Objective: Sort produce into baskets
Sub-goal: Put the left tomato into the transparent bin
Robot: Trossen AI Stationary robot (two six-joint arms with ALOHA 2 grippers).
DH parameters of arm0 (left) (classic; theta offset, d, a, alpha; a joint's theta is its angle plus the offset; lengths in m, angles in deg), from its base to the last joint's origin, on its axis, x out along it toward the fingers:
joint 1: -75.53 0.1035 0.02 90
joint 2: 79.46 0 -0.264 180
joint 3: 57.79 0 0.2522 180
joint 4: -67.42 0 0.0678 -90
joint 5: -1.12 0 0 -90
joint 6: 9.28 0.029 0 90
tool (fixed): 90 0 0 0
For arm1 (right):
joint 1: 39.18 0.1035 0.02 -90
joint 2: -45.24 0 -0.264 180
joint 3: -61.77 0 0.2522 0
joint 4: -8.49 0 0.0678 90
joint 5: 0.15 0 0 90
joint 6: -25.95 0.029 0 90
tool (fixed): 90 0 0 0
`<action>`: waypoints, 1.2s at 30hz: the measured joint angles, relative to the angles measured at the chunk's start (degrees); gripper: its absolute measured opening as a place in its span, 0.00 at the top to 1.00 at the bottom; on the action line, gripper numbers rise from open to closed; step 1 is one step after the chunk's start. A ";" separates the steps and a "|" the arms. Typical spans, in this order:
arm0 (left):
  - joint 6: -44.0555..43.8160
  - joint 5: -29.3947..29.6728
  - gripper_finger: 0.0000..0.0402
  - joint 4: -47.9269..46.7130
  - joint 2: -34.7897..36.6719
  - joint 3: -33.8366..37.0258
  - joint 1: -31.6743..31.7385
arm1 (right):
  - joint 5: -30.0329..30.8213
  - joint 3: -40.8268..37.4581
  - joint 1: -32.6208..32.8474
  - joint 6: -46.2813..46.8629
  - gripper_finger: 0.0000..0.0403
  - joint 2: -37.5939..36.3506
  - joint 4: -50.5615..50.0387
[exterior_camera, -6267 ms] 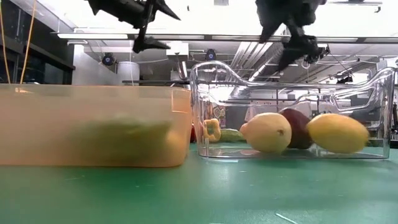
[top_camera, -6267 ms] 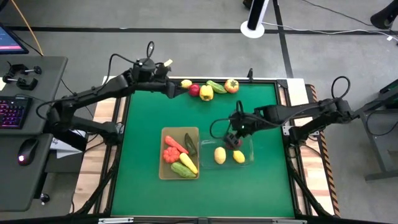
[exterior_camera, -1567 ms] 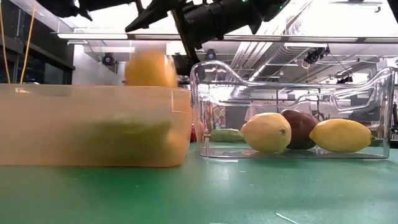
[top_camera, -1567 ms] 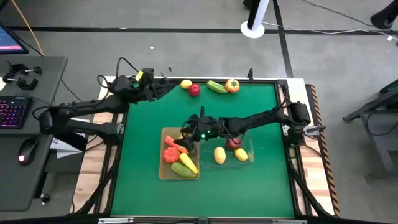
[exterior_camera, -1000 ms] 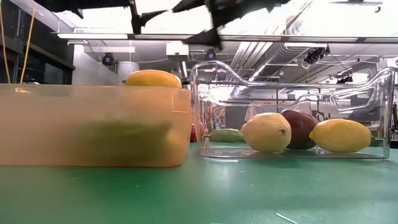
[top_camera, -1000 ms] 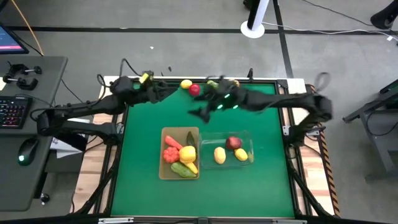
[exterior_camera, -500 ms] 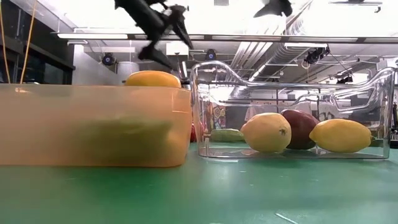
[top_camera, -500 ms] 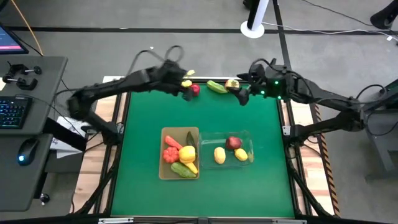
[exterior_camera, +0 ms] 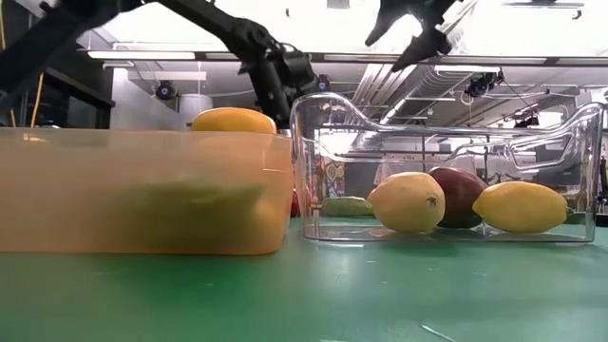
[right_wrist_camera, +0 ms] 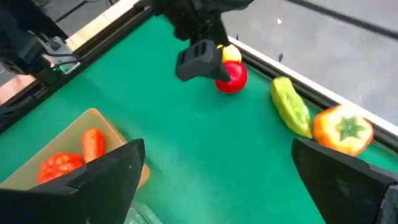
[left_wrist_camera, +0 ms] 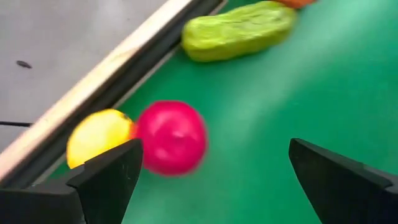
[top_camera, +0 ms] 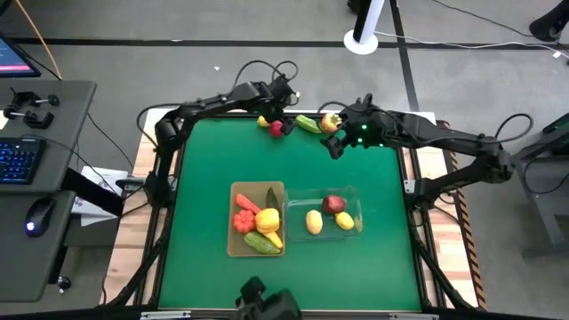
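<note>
A: Starting at the left, what do we see at the far edge of the green table?

B: We see the left gripper low over the mat, its fingers spread apart with nothing between them. Just ahead of it lie a yellow lemon and a red apple, touching each other beside the table's rim.

A: And next along?

B: A green cucumber, then an orange-and-yellow pepper with a green stem. The right gripper hangs near that pepper, and we see its fingers wide apart and empty.

A: What do we make of the bins nearer us?

B: The tan basket holds a carrot, a tomato, a yellow pepper and green cucumbers. Touching its right side, the clear basket holds two lemons and a dark red apple.
</note>
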 joint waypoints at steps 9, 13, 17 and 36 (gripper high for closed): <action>2.89 -0.19 0.03 0.05 -7.32 -1.29 2.18 | 3.15 -0.02 0.00 4.55 0.01 2.06 0.02; 3.28 0.06 0.03 1.95 -8.89 -1.29 1.67 | 5.38 -0.02 0.00 4.39 0.01 2.01 0.01; 3.65 1.23 0.03 3.17 -10.42 -1.29 1.20 | 5.44 -0.02 0.00 4.33 0.01 1.92 -0.02; 7.00 2.08 0.34 -3.15 -4.27 -1.23 -2.54 | 5.29 -0.04 0.00 0.23 0.01 -0.04 -4.94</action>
